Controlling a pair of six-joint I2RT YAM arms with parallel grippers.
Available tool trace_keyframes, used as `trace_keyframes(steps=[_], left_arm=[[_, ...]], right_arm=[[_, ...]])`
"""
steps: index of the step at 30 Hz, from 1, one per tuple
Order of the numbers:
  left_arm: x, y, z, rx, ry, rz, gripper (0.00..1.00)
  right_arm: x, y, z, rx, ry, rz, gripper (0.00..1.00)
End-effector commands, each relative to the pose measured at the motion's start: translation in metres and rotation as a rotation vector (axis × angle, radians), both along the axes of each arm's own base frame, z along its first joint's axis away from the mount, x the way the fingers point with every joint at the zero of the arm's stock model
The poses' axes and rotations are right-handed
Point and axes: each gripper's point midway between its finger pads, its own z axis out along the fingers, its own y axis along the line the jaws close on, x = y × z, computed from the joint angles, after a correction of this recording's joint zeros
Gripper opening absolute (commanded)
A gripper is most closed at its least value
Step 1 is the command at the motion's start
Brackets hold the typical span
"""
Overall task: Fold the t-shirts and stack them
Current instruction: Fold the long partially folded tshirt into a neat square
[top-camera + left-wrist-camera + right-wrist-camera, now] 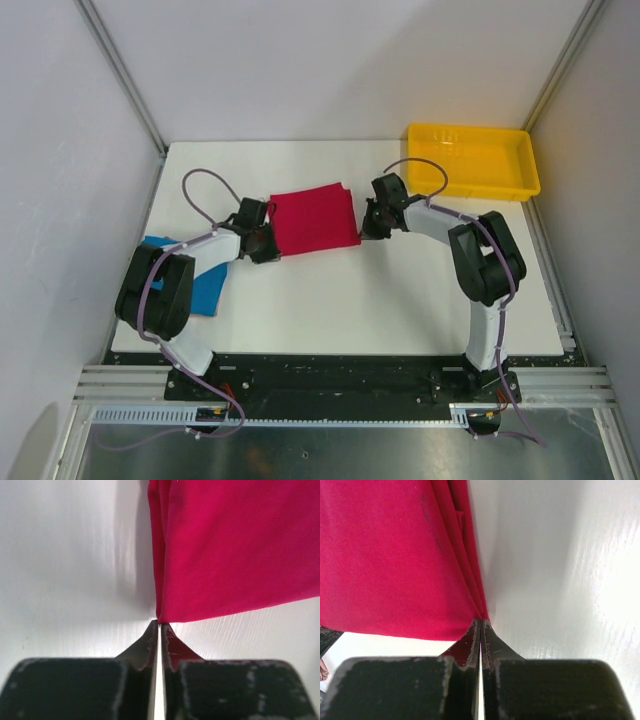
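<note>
The crimson red t-shirt [312, 220] lies as a folded square on the middle of the white table. My left gripper [268, 247] is at its near-left corner. In the left wrist view the jaws [159, 624] are closed, with the corner of the red cloth [235, 550] at their tips. My right gripper [368, 230] is at the near-right corner. Its jaws [480, 621] are closed on the layered edge of the red cloth [385, 555]. The bright blue t-shirt [205, 285] lies folded at the left, partly hidden under my left arm.
A yellow plastic tray [490, 190] stands at the back right corner of the table. White walls enclose the table on three sides. Bare white table [350, 300] lies between the arms in front of the red shirt.
</note>
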Motion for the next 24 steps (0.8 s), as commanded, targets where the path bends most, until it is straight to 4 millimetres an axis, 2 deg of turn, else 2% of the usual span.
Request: trace_keyframes(steps=[1, 5, 7, 10, 12, 14, 19, 21, 24], left_arm=[[-0.017, -0.013, 0.012, -0.057, 0.005, -0.057, 0.14], [-0.026, -0.022, 0.03, -0.118, -0.018, -0.096, 0.41], [-0.028, -0.023, 0.044, -0.134, -0.042, -0.112, 0.46], [-0.025, -0.018, 0.069, -0.117, -0.091, -0.103, 0.47], [-0.021, -0.002, 0.084, -0.051, -0.13, -0.053, 0.46], [-0.016, 0.029, 0.095, 0.063, -0.171, 0.052, 0.45], [-0.009, 0.09, 0.101, 0.211, -0.188, 0.242, 0.49], [0.0, 0.105, 0.099, 0.259, -0.175, 0.267, 0.5], [0.019, 0.118, 0.1, 0.333, -0.166, 0.283, 0.51]], right_arm=[[-0.012, -0.012, 0.012, -0.028, -0.01, -0.016, 0.0], [-0.025, -0.023, 0.008, -0.052, 0.008, -0.026, 0.0], [-0.032, -0.031, 0.006, -0.059, 0.021, -0.037, 0.0], [-0.042, -0.045, 0.004, -0.066, 0.034, -0.053, 0.0], [-0.05, -0.056, 0.005, -0.079, 0.038, -0.063, 0.0], [-0.059, -0.066, 0.006, -0.085, 0.041, -0.076, 0.0], [-0.079, -0.091, 0.014, -0.08, 0.043, -0.107, 0.0], [-0.086, -0.099, 0.014, -0.072, 0.045, -0.114, 0.0], [-0.097, -0.106, 0.011, -0.06, 0.058, -0.115, 0.0]])
